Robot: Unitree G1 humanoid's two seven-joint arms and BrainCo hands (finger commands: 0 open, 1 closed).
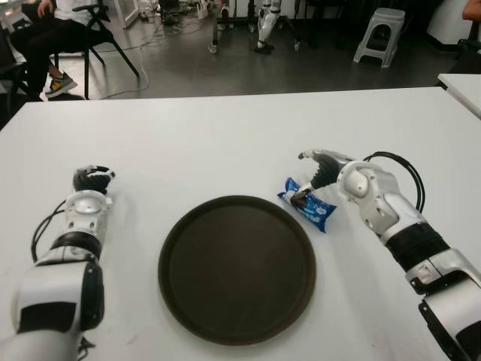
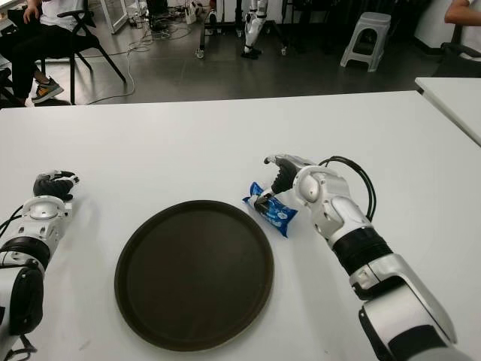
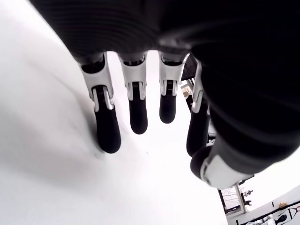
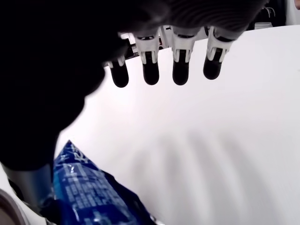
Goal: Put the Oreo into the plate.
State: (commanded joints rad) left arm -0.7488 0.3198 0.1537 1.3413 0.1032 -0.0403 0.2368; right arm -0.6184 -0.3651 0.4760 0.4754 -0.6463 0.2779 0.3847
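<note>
A blue Oreo pack (image 1: 310, 206) lies on the white table (image 1: 225, 135), just off the right rim of the round dark brown plate (image 1: 225, 278), which holds nothing. My right hand (image 1: 314, 168) hovers over the far end of the pack. In the right wrist view its fingers (image 4: 181, 70) are stretched out above bare table, while the Oreo pack (image 4: 89, 192) sits under the palm beside the thumb. No grasp shows. My left hand (image 1: 92, 179) shows left of the plate, fingers (image 3: 136, 110) relaxed and holding nothing.
A second white table (image 1: 462, 86) juts in at the far right. Beyond the table's far edge stand a grey stool (image 1: 379, 34) and a black chair with a seated person (image 1: 45, 30). A black cable (image 1: 409, 177) loops off my right forearm.
</note>
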